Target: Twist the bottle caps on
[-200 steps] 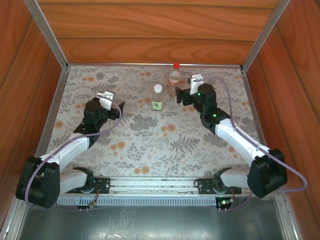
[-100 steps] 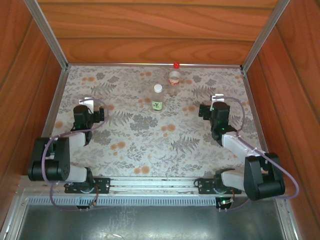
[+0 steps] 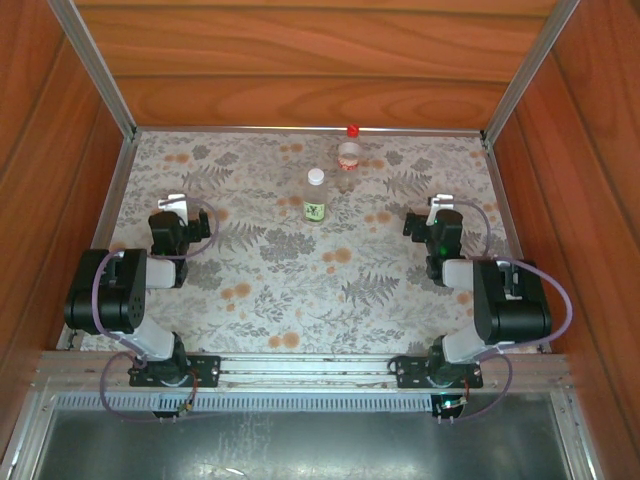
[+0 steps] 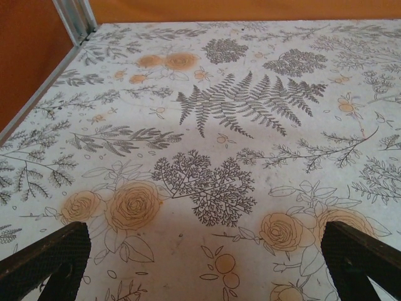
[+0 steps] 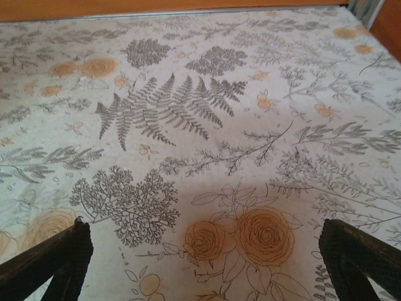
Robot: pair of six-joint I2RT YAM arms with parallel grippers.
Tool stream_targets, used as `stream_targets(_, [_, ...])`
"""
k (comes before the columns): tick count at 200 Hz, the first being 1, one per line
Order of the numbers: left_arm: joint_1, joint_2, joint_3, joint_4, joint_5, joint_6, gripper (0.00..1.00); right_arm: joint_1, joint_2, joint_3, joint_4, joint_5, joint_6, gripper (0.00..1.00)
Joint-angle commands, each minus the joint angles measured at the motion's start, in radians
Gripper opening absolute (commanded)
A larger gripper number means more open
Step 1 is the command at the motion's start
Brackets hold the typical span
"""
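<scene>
Over the last second both arms had drawn back from the middle of the table and folded up over their bases, the right one leaving the spot just beside the bottles. The 2 bottles had stayed where they were.

At the left, the left gripper (image 3: 177, 207) hung near the left edge of the flower-printed tabletop (image 3: 270, 290), pointing toward the far wall and well apart from both bottles. In its wrist view its 2 dark fingers (image 4: 44, 262) stood wide apart at the bottom corners, with nothing but printed ferns and orange roses between them.

Toward the middle, on the far half of the table, the green-labelled bottle (image 3: 316, 203) stood upright with the white cap (image 3: 316, 176) sitting on its neck. Near it, further back and a little to the right, close to the far edge, the pink-labelled bottle (image 3: 348, 157) also stood upright, with the red cap (image 3: 352, 131) on top. How tightly either cap was seated could not be told.

At the right, the right gripper (image 3: 441, 208) hung near the right edge, also aimed at the far wall and well apart from the bottles. Its fingers (image 5: 49, 260) were likewise spread wide over bare print, holding nothing.
</scene>
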Motion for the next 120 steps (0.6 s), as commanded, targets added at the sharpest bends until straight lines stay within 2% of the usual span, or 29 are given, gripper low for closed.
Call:
stream_targets(1, [0.006,0.005,0.014,0.024,-0.020,-0.021,1.00,-0.017,-0.004,0.022,0.015,-0.084,-0.011,1.00])
stream_targets(120, [0.007,0.007,0.014,0.021,-0.018,-0.018,1.00,-0.021,-0.001,0.029,0.003,-0.092,-0.009,1.00])
